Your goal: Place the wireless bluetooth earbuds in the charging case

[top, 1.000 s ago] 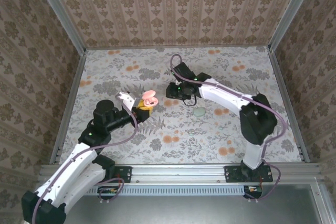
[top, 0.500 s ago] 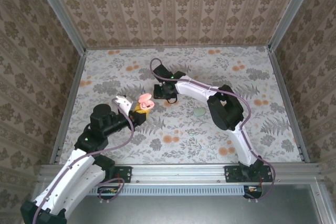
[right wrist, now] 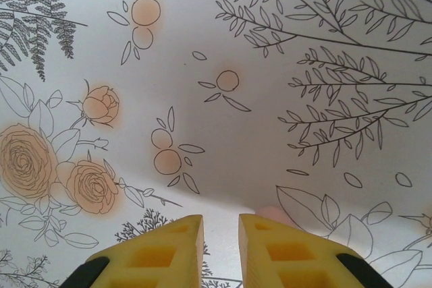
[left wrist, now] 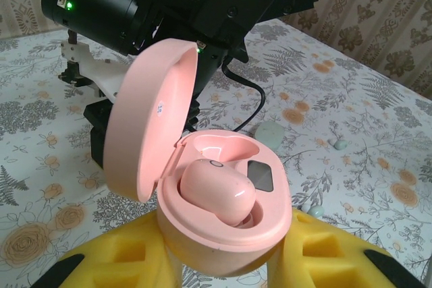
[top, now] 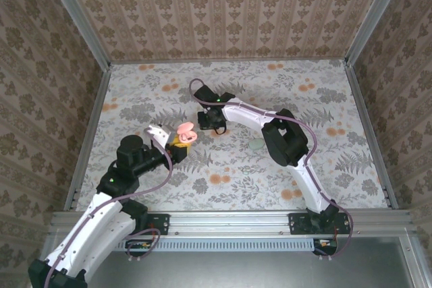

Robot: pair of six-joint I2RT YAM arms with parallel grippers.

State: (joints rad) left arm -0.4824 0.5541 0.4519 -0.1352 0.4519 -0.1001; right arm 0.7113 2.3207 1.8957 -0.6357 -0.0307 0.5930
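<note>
Left wrist, open charging case [left wrist: 217, 242], lid print [left wrist: 160, 108] illegible

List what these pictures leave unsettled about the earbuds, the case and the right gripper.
1. Right wrist view: a pink patch peeks past the right gripper. One finger covers most of it, so whether it is an earbud, or held, is unclear.
2. Left wrist view: the charging case has its lid raised, which hides the right gripper's fingertips.
3. Top view: the case is too small to count earbuds inside.
</note>
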